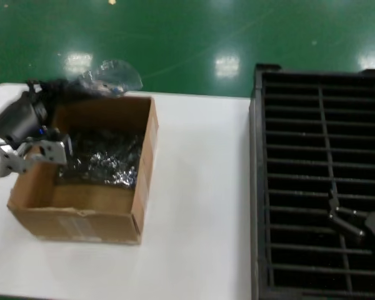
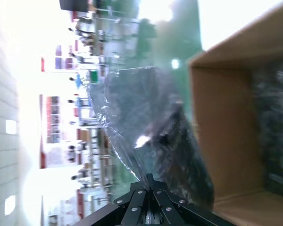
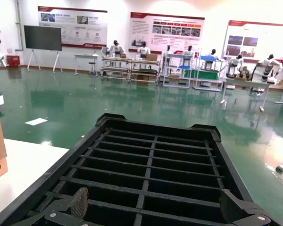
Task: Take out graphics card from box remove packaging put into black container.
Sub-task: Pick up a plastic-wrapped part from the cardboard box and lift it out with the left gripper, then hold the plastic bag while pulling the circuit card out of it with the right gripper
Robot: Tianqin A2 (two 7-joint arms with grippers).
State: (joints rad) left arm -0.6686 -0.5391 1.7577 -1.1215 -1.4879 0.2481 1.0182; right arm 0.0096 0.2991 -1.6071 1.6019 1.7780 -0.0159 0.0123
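White table [image 1: 200,206]: box [image 1: 81,219], black container [image 1: 322,181]

On the bench [image 1: 200,219], the box [image 1: 87,212] sits at nine o'clock, the black container [image 1: 319,181] at three o'clock; bags [image 1: 106,159] lie inside the box.
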